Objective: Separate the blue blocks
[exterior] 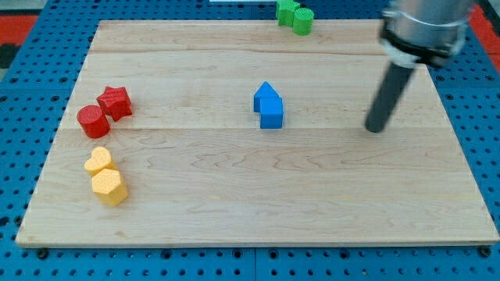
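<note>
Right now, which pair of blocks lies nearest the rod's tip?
The blue pair at the board's middle, left of my tip; red, yellow and green pairs sit farther off.

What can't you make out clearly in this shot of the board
- Green blocks, camera view: cut off by the view's top edge; shapes unclear.
- Blue blocks: touching, so their dividing line is hard to tell.
- My tip, right of the blue pair: motion-blurred, the arm above cropped.
</note>
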